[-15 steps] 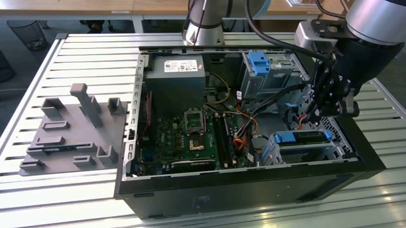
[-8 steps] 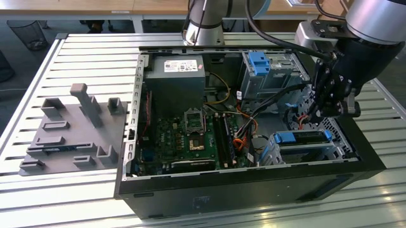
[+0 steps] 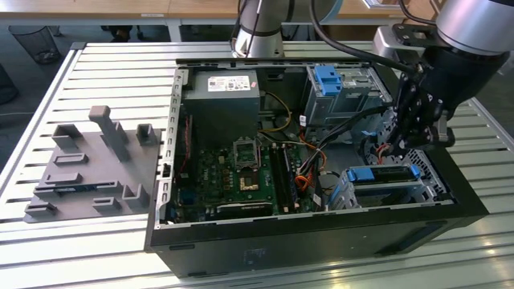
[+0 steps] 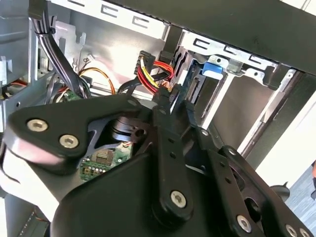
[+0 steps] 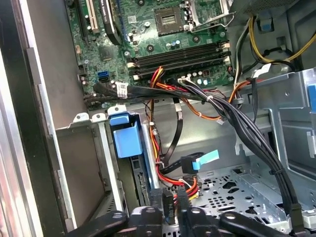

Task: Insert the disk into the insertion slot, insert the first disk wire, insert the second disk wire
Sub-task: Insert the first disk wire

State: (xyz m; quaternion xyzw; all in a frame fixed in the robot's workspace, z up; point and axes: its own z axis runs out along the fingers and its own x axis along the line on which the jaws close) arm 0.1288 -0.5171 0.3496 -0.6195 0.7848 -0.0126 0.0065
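The dark two-finger claw (image 3: 404, 146) is low inside the open black computer case (image 3: 321, 241), at the exterior view's right, just above the low silver metal cage w/ perforated walls (image 3: 345, 192), i.e. the insertion slot. The flat disk in its bright blue plastic carrier (image 3: 384, 174) sits already inside this cage; in the first wrist view its blue end (image 5: 127, 140) stands between the cage's silver walls. The claw (image 5: 168, 200) is narrow: its fingers (image 5: 183, 197) pinch a small black plug (image 5: 168, 196), and the plug's red, yellow and black wires (image 4: 157, 74) run away from the fingertips in the second wrist view, close to the disk's edge. A black connector w/ a light blue tab (image 5: 193, 163) lies near, not held. The green motherboard (image 3: 233, 174) is beside the cage. The case stands on a white slatted surface (image 3: 105, 60), w/ a grey moulded block (image 3: 88, 174) at the exterior view's left.
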